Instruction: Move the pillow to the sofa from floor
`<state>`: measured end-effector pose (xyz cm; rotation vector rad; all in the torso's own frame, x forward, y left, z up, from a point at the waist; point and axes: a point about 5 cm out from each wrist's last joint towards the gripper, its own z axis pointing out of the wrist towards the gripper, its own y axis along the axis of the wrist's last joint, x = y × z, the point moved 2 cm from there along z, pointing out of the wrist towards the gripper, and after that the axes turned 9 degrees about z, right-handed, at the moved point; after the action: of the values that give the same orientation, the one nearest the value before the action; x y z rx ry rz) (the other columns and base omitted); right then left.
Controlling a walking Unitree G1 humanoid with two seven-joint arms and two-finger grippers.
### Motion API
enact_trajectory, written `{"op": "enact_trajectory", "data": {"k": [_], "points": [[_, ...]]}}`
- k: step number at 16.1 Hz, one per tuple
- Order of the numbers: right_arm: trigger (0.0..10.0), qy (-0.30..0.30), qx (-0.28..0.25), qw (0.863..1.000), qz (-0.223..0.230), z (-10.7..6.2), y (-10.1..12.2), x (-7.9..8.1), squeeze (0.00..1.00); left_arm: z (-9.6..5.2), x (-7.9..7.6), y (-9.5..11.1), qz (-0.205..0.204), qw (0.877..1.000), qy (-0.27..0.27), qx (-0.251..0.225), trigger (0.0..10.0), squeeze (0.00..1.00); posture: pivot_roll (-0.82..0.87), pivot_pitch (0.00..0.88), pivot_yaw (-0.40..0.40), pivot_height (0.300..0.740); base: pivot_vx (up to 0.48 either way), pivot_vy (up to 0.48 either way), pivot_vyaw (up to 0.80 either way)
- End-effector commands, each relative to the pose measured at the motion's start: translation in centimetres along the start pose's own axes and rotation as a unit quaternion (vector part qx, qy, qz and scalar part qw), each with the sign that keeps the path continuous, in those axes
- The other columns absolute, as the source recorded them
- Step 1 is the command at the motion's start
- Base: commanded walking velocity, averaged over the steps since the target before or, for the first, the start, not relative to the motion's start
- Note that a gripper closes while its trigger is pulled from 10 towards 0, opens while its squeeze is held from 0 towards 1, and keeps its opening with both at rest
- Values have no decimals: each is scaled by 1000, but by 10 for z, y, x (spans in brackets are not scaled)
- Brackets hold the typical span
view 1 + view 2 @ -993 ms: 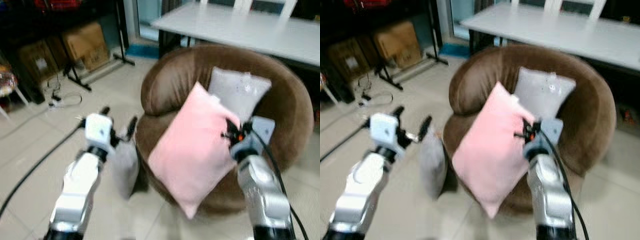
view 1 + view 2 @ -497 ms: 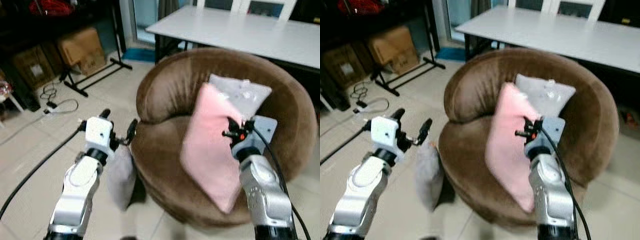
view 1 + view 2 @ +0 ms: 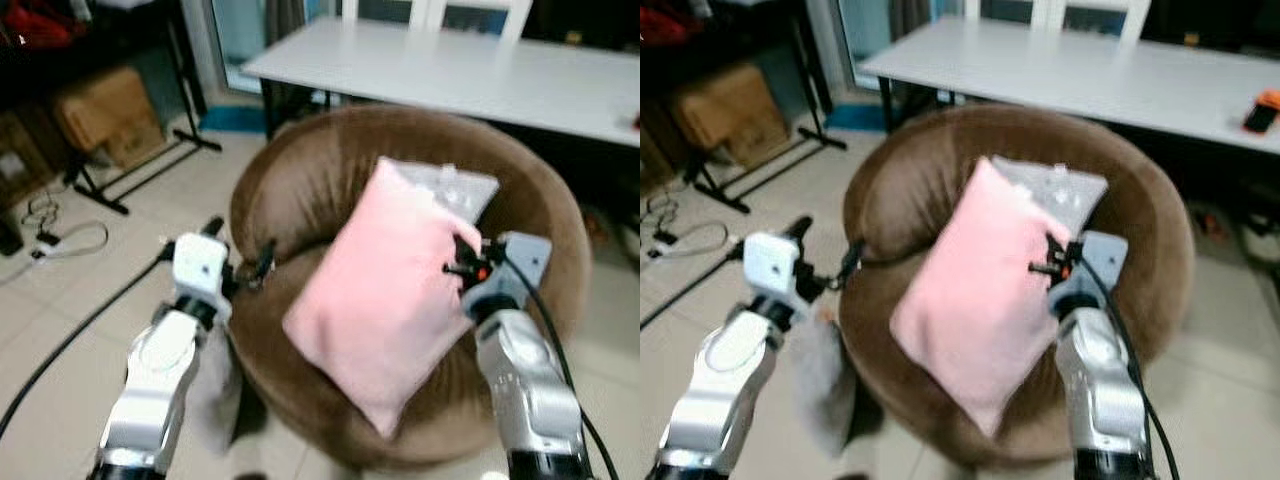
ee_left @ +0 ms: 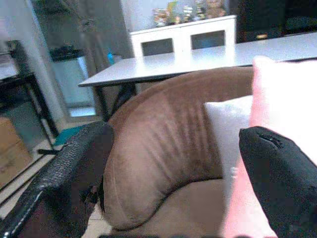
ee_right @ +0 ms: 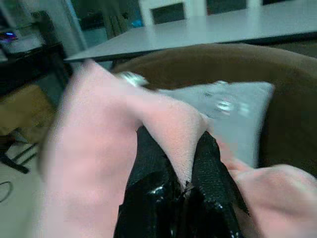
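My right jaws (image 5: 181, 163) pinch a fold of the pink pillow (image 3: 390, 300) — it hangs over the brown sofa (image 3: 300, 190) seat, against a grey cushion (image 3: 450, 185) (far side). My left jaws (image 3: 240, 262) gape empty by the sofa's left edge.

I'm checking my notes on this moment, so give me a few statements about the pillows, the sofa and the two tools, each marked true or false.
1. The right tool is shut on an edge of the pink pillow. True.
2. The left tool grips the pink pillow. False: it is open, beside the brown sofa.
3. A grey pillow leans against the sofa's back. True.
4. The pink pillow lies flat on the floor. False: it is held above the sofa's seat.
5. A white table stands behind the sofa. True.
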<state>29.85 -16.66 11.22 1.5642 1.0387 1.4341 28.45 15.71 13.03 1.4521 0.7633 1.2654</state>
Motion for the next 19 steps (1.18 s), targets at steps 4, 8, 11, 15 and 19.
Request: {"op": "enact_trajectory", "data": {"k": [4, 8, 11, 15, 19], "points": [[10000, 79, -15, 997, -11, 4, 10, 26, 0, -4, -2, -1, 0, 1000, -25, 4, 10000, 0, 27, 0, 7, 740, 138, 0, 0], [10000, 102, -30, 994, -8, 12, 22, 29, 0, -14, -16, -7, 5, 994, -107, 20, 10000, 0, 34, 0, 1, 740, 0, 0, 0], [10000, 127, -22, 991, 27, 13, 26, 35, 0, -28, -24, -10, 2, 984, -175, 35, 10000, 0, 41, 27, -11, 740, 0, 0, 0], [10000, 141, -7, 989, 44, 16, 28, 38, 0, -43, -33, -13, -4, 973, -226, 51, 10000, 0, 43, 64, -26, 740, 0, 0, 0], [10000, 100, 68, 993, 1, 36, -4, 29, 0, -52, -36, -12, -9, 968, -242, 60, 10000, 0, 46, 81, -35, 740, 0, 0, 0]]}}
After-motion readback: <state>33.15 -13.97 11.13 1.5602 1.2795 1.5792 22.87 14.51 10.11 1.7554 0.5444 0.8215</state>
